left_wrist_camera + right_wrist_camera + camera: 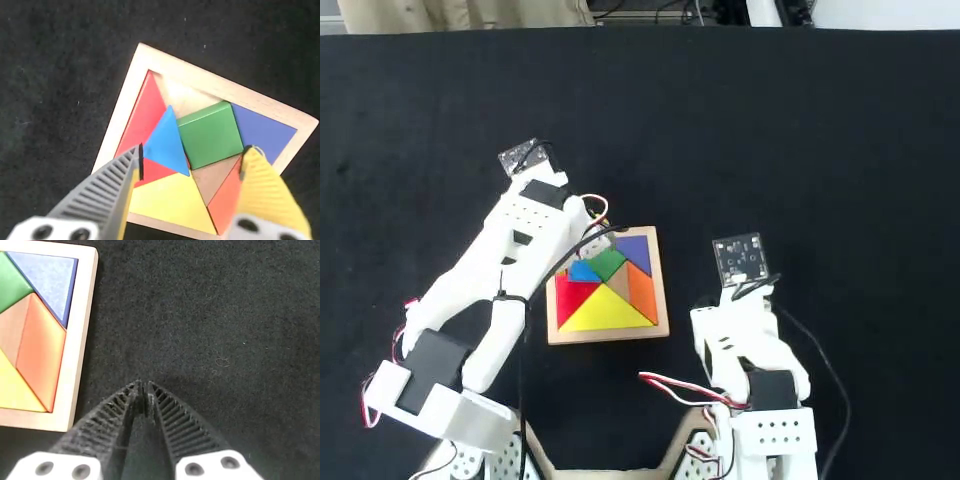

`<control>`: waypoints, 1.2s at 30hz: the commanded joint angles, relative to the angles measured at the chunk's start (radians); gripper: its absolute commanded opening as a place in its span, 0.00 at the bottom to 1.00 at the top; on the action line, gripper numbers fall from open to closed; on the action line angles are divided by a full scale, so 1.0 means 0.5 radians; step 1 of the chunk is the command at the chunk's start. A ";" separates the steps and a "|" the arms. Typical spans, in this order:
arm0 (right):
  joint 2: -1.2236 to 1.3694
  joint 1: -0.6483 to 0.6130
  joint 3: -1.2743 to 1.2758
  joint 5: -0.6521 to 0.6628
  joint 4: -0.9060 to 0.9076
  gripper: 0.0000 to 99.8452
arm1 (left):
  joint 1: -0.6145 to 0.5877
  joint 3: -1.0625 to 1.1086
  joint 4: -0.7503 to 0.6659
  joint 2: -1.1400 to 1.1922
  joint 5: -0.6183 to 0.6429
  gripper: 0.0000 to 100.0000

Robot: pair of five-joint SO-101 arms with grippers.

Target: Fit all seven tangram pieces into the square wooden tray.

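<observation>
The black counter is spreading across the whole high view, and the square wooden tray is sitting at its centre, just below the middle of the frame. The left arm is leaning in from the lower left and covering the tray's upper left corner. The right arm is resting to the lower right, apart from the tray.

Most pieces are lying flat inside the tray. The blue triangle is lying askew, overlapping the red triangle and touching the green square. The step in hand is probably seating this blue piece. A bare triangular gap is showing between the red piece, the green square and the rim, and it looks like the slot for it.

The left pincer is hanging released, its jaws spread either side of the blue triangle and grasping nothing. The next move is likely calling for closing on the triangle, then turning and sliding it into the gap. Room is tight, with the rim and neighbours crowding it.

The right pincer is clenched and empty over bare counter beside the tray's right edge
</observation>
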 commanded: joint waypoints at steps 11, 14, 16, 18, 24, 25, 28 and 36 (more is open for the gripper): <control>-0.032 0.052 -0.002 0.015 -0.025 0.02 | 0.201 -0.207 0.611 0.009 -1.958 0.33; -0.032 0.052 -0.002 0.015 -0.025 0.02 | 0.149 -0.164 0.552 0.012 -2.102 0.28; -0.032 0.052 -0.002 0.015 -0.025 0.02 | 0.143 -0.124 0.491 0.018 -2.308 0.24; -0.032 0.052 -0.002 0.015 -0.025 0.02 | 0.170 -0.106 0.454 0.043 -2.476 0.20; -0.032 0.052 -0.002 0.015 -0.025 0.02 | 0.364 -0.094 0.473 0.126 -2.799 0.11; -0.032 0.052 -0.002 0.015 -0.025 0.02 | 0.388 -0.094 0.460 0.141 -2.802 0.08; -0.032 0.052 -0.002 0.015 -0.025 0.02 | 0.425 -0.140 0.445 0.212 -2.802 0.03; -0.032 0.052 -0.002 0.015 -0.025 0.02 | 0.388 -0.428 0.420 0.463 -2.808 0.03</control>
